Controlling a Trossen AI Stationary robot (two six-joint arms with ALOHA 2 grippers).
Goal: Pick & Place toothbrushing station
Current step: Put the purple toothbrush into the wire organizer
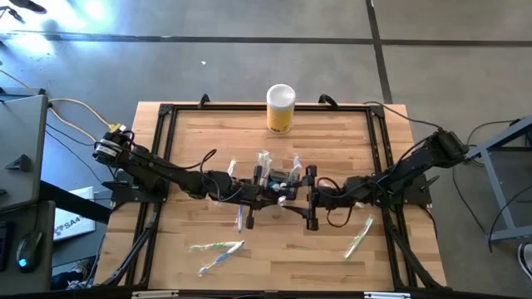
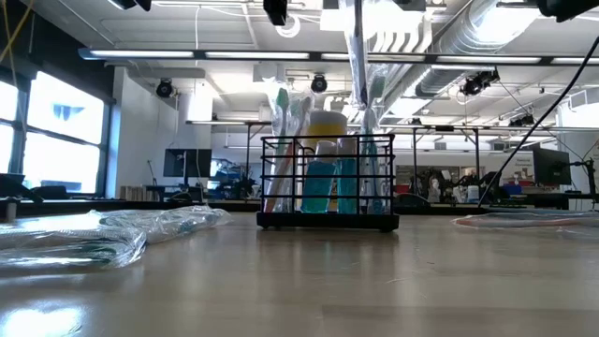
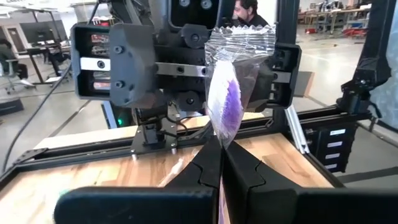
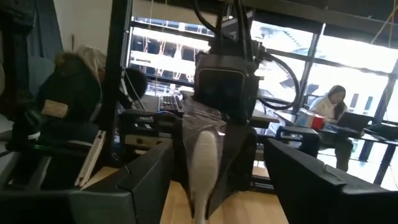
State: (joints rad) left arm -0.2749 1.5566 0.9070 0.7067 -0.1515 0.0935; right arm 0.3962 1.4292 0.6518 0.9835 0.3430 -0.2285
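The toothbrushing station, a black wire caddy [image 1: 281, 177] [image 2: 328, 183], stands on its base at the table's middle and holds toothbrushes and a teal tube. My left gripper [image 1: 273, 189] [image 3: 222, 163] reaches in level from the left, shut on a plastic-wrapped toothbrush [image 3: 225, 93] [image 2: 357, 65] that stands upright over the caddy. My right gripper [image 1: 298, 198] [image 4: 227, 186] faces it from the right, open. In the right wrist view its fingers stand on either side of the toothbrush [image 4: 202, 158] without touching it. My left gripper pinches the wrapped toothbrush between its two shut fingers, just below the purple part [image 3: 222, 138]. The fingers come level from the table's left and lie across the brush. The brush stands upright; its lower end hangs in the air above the caddy.
A yellow cylinder with a white lid [image 1: 281, 108] stands at the far edge. Wrapped toothbrushes lie near the front: two at the left [image 1: 216, 247] [image 1: 212, 264], one at the right [image 1: 359, 237]. A black rail frame [image 1: 162, 166] borders the table. People sit in the room beyond [image 4: 333, 99].
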